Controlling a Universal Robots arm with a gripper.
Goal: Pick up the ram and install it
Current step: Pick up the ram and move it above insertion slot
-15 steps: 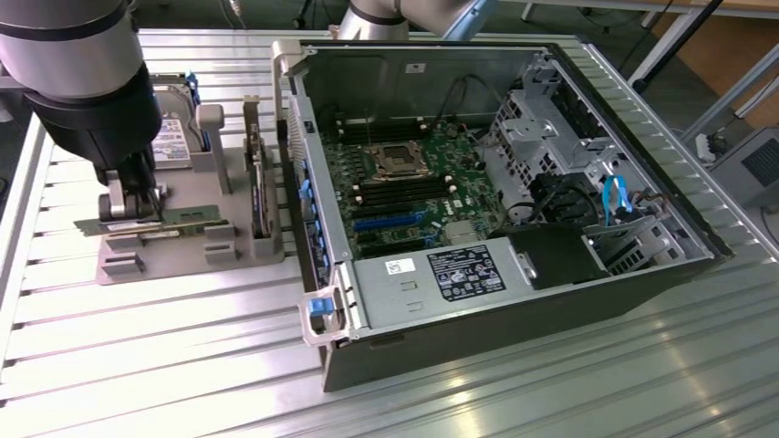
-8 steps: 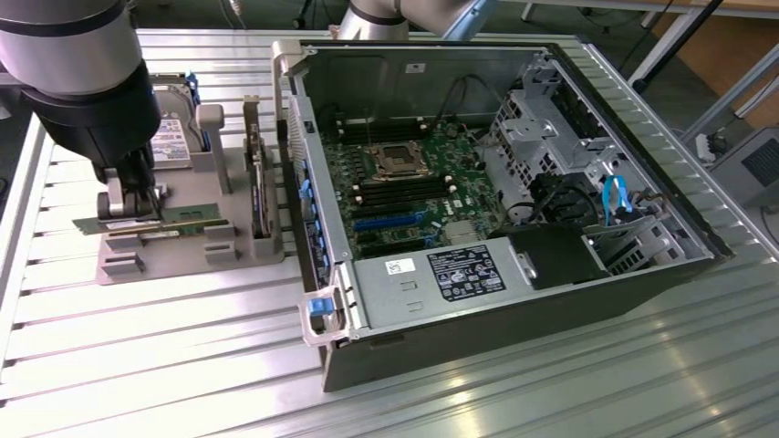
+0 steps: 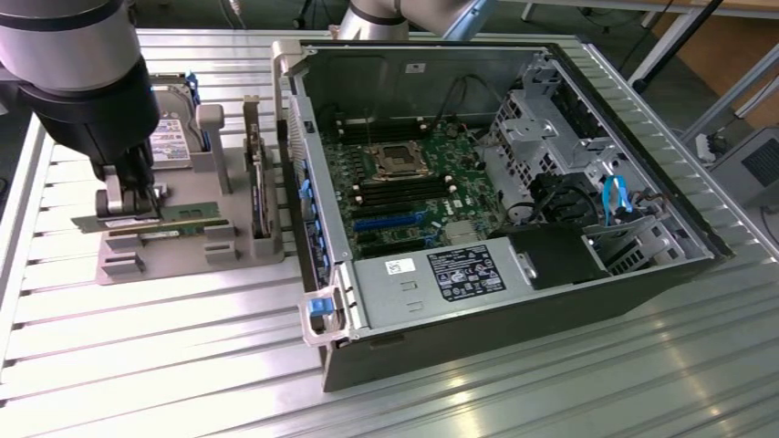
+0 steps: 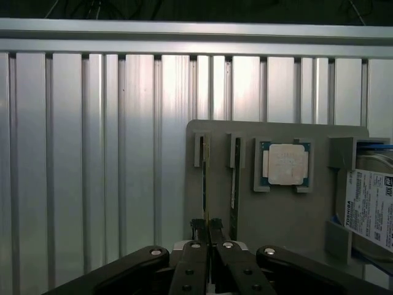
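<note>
At the exterior view's left, over the grey holder (image 3: 182, 255), the gripper (image 3: 131, 212) is pinching the ram (image 3: 182, 216), its fingers closed on the thin green stick. Whether the ram is sitting in its slot or hanging just above it, I cannot tell. The dark expansion card (image 3: 255, 182) is standing on edge just beside it, and the open computer case (image 3: 487, 333) is lying further toward the exterior view's right. The processor chip (image 4: 285, 165) is resting in its recess on the holder.

The ram (image 3: 185, 215) is green, its tray (image 3: 182, 258) grey.
</note>
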